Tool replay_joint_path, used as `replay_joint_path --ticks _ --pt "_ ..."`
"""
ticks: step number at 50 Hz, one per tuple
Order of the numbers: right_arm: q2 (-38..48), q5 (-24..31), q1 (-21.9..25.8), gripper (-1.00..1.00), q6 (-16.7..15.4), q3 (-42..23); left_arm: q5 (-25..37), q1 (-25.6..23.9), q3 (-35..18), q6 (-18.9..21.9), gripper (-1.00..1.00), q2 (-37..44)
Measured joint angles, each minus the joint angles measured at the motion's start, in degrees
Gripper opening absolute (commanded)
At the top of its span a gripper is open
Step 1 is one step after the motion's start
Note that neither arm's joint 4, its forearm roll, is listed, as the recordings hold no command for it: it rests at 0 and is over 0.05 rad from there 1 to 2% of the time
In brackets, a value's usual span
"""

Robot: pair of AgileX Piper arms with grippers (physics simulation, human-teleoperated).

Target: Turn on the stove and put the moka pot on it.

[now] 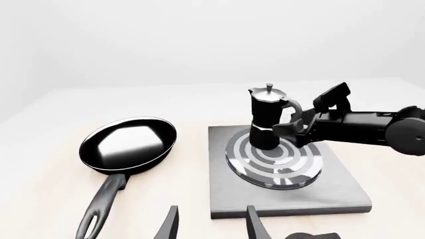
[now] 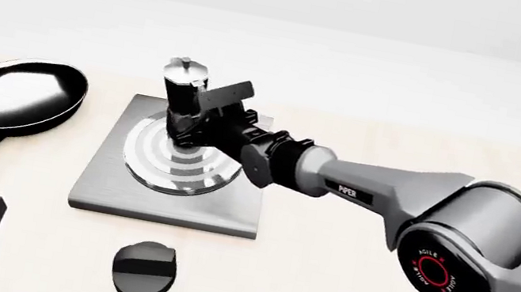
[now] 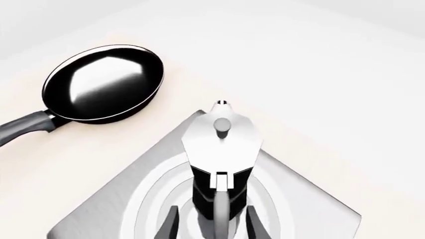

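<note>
Placement is nearly complete as I read it: the moka pot (image 2: 182, 96) stands upright on the ringed burner of the stove (image 2: 164, 205), toward the burner's far edge rather than on its centre. Whether its base rests fully on the rings or hangs just above them, I cannot tell.

Status of the knob (image 2: 144, 270): it lies on the desk (image 2: 408, 100) just off the stove's near edge, well behind my right hand (image 2: 192, 119). No view shows whether the stove is on, so I treat that step as unconfirmed.

Right hand: the arm reaches in from the right, stretched long and low across the stove. In the right wrist view the fingers (image 3: 166, 226) sit on either side of the pot's handle and lower body, close against it. I judge the hand to be gripping the pot at the handle side, but the contact points are partly hidden.

Left hand (image 1: 212, 226): held back at the near left of the desk, fingers spread apart, holding nothing. The frying pan (image 2: 18, 94) lies ahead of it, left of the stove and clear of it.

Remaining: release the pot, withdraw, confirm the knob.
</note>
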Motion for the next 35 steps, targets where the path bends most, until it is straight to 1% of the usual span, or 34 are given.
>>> replay_joint_path --ticks 7,14,23,35 --pt "-1.95 -0.04 0.35 1.0 -0.16 2.48 0.04 0.0 0.0 -0.05 1.0 0.0" --pt "-7.09 -0.32 0.53 1.0 -1.06 7.08 0.1 -0.14 0.0 -0.09 1.0 0.0" --pt "-18.33 0.08 1.11 1.0 -2.77 16.22 0.0 -0.43 0.0 0.0 1.0 0.0" --pt "-36.94 4.88 1.71 1.0 -5.88 27.78 -0.37 -1.09 0.0 0.1 1.0 0.0"
